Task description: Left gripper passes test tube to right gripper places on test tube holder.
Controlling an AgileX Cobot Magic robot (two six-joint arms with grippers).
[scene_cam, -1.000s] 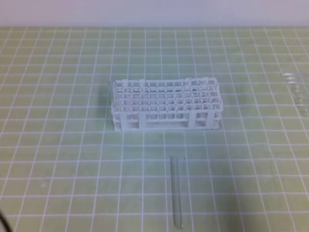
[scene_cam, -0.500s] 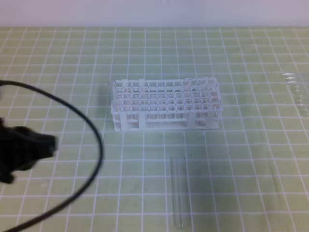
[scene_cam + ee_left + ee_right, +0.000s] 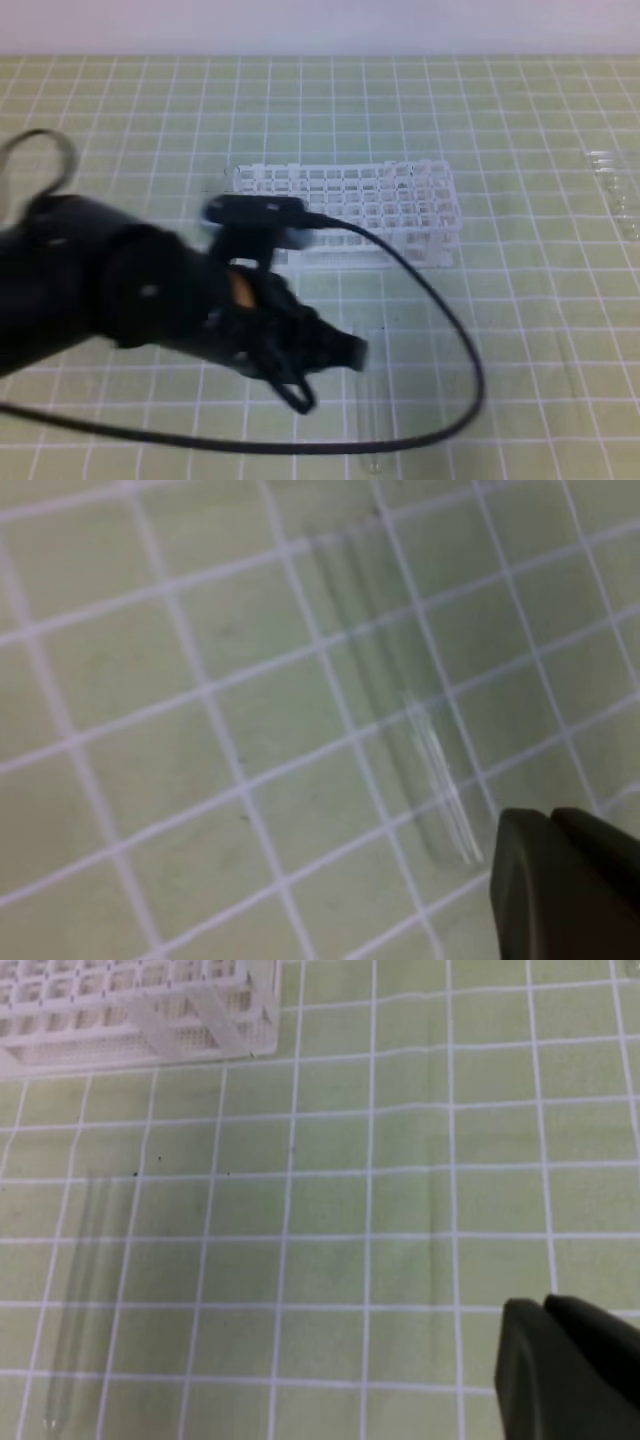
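The test tube (image 3: 368, 410) lies flat on the green grid mat in front of the white test tube holder (image 3: 400, 205), pointing toward the front edge. My left gripper (image 3: 325, 378), black with an orange patch, hovers just left of the tube with its fingers spread open and nothing between them. It hides the holder's left front. In the left wrist view the tube (image 3: 400, 700) runs diagonally, with one finger (image 3: 565, 890) near its lower end. The right wrist view shows the tube (image 3: 75, 1290), the holder (image 3: 130, 1010) and one finger (image 3: 570, 1370); the right gripper is absent from the high view.
A black cable (image 3: 470, 380) loops from the left arm across the mat, over the tube's lower part. A cluster of small clear glass pieces (image 3: 615, 190) lies at the right edge. The grid mat (image 3: 520, 300) covers the whole surface.
The left arm has swept in from the left edge to the front of the holder, close beside the tube, dragging its cable. Tube and holder have not moved.
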